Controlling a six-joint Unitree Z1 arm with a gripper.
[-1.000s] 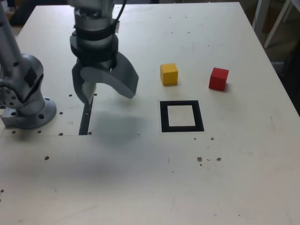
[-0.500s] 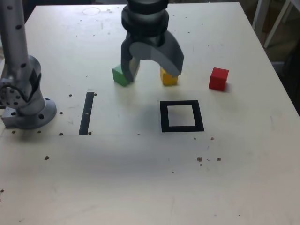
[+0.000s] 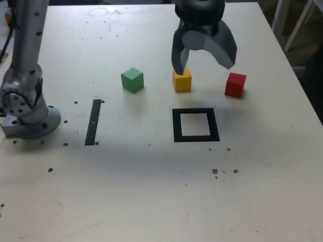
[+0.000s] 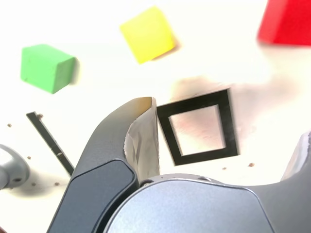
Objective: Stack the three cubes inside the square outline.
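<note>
On table (image 3: 151, 191): cubes 3, unstacked | square outline (image 3: 196, 125) 1 | pincer (image 3: 204, 61) wide open, seemingly empty

You have one pale table (image 3: 151, 191), speckled with small dark marks. On it, in the exterior view: green cube (image 3: 132, 79), yellow cube (image 3: 182, 80) and red cube (image 3: 235, 84) in a row, apart; black square outline (image 3: 196, 125) nearer the camera; black strip (image 3: 93, 122) and arm base (image 3: 28, 118) at left.

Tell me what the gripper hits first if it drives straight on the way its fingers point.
Probably bare table between the yellow cube and red cube; the open gripper points downward, though depth is unclear.
</note>
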